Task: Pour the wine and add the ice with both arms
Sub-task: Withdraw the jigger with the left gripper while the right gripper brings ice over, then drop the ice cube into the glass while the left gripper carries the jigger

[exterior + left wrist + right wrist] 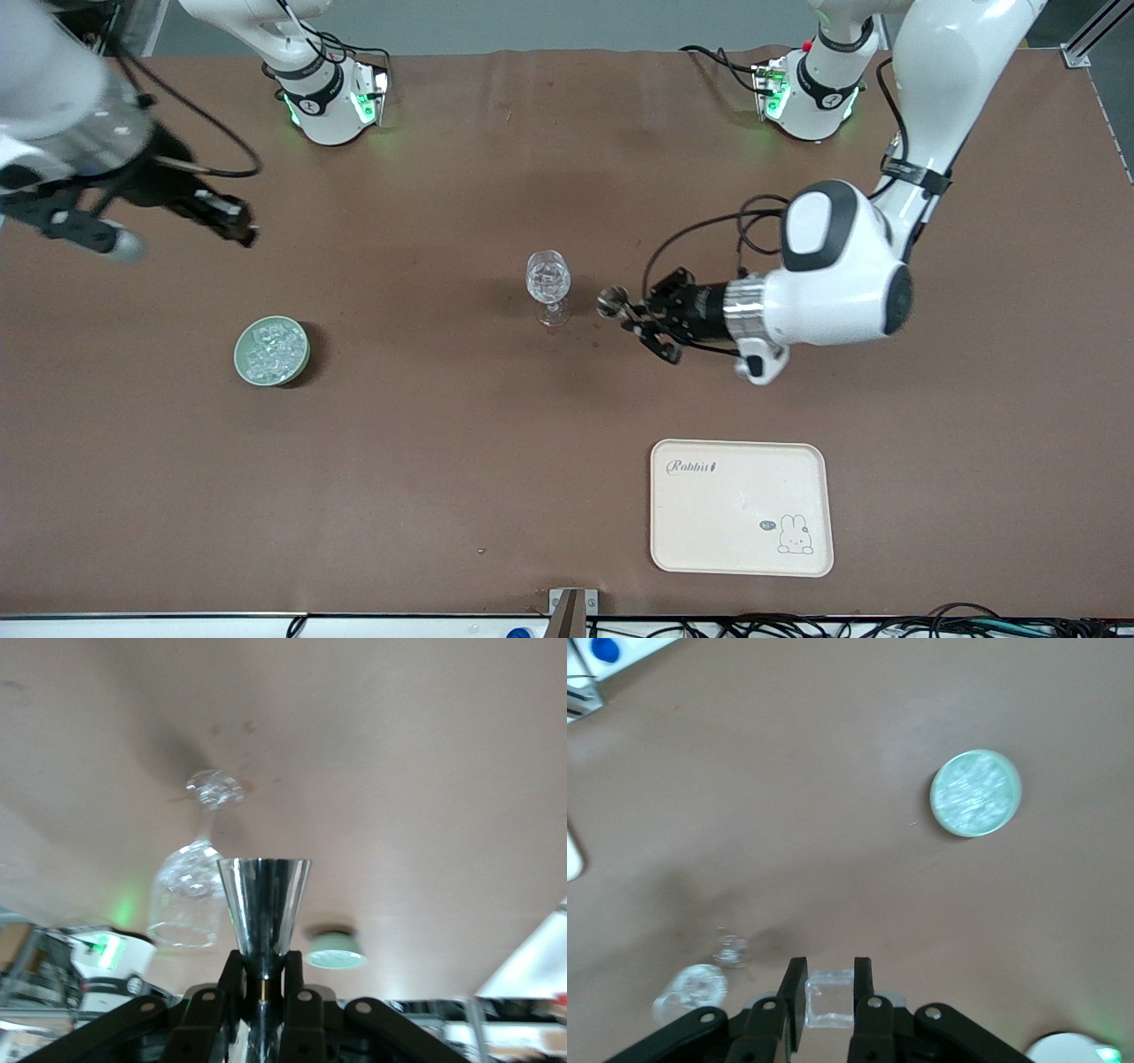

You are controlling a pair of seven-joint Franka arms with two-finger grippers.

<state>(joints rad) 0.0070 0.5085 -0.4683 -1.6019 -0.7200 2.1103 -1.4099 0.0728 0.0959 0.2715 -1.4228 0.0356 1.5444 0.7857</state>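
ice cube (829, 999) in right hand (826, 992), steel jigger (264, 914) in left hand (263, 979), "rabbit" tray (741, 507)

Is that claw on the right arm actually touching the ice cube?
Touching. The right wrist view shows the right gripper fingers pressed against both sides of one ice cube.

Matt brown table covering (443, 461), smooth. Clear cut-pattern stemmed wine glass (548, 285). Polished, mirror-bright metal conical cup (264, 914). Glassy clear ice cube (829, 999). Matt cream plastic-looking tray (741, 507).
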